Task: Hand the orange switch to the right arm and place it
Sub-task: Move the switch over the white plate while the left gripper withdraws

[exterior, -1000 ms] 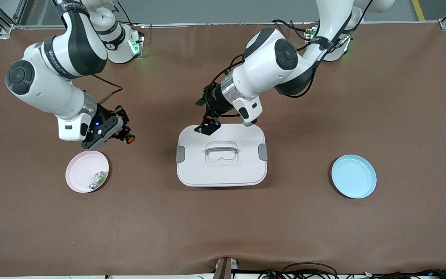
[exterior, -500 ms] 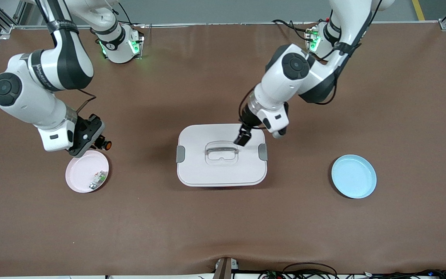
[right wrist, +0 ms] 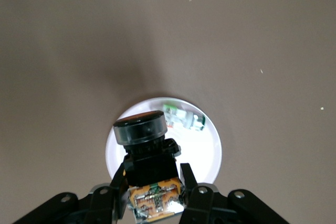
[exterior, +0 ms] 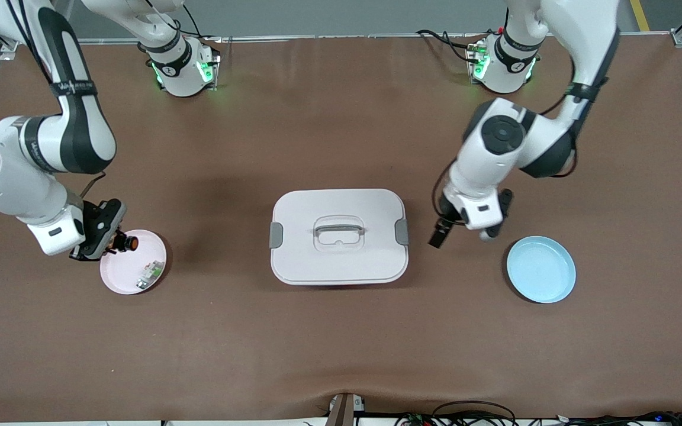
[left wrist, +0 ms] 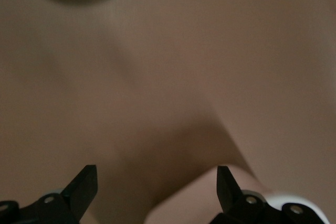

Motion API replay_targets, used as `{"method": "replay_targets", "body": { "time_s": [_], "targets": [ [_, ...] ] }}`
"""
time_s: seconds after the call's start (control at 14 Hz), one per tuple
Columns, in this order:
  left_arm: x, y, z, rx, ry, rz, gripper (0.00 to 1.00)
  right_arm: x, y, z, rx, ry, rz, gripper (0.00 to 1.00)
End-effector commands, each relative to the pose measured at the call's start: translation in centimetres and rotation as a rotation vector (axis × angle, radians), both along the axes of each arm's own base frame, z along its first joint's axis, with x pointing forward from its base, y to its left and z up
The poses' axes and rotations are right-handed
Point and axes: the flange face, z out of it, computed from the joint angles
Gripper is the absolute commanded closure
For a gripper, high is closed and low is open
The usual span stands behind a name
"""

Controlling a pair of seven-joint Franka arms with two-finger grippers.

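Pink plate (white-green part inside), right hand gripping orange switch above

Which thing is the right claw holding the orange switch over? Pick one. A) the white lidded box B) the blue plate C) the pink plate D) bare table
C: the right claw, shut on the orange switch, hangs over the rim of the pink plate, as the right wrist view confirms.
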Motion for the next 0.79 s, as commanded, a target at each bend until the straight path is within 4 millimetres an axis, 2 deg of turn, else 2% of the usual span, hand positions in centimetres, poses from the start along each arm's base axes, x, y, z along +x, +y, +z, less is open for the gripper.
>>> {"method": "replay_targets", "body": {
  "time_s": [0.0,0.14,0.29,0.5,0.71],
  "targets": [
    [1.3,5.9,0.8,0.062,-0.052,-0.144,0.00,-0.6,-1.7,-2.8,-0.017,-0.024,0.049,1.00],
    [2.9,10.4,0.9,0.082,-0.081,-0.195,0.00,-0.7,-2.1,-4.8,-0.021,-0.039,0.051,1.00],
    [3.7,13.6,1.1,0.102,-0.093,-0.246,0.00,-0.8,-2.7,-6.6,-0.023,-0.037,0.042,1.00],
    [4.5,17.5,1.8,0.131,-0.105,-0.306,0.00,-1.6,-4.4,-9.4,-0.027,-0.055,0.013,1.00],
    [4.9,21.3,2.6,0.162,-0.113,-0.422,0.00,-2.2,-4.9,-11.0,-0.034,-0.070,0.019,1.00]
  ]
}}
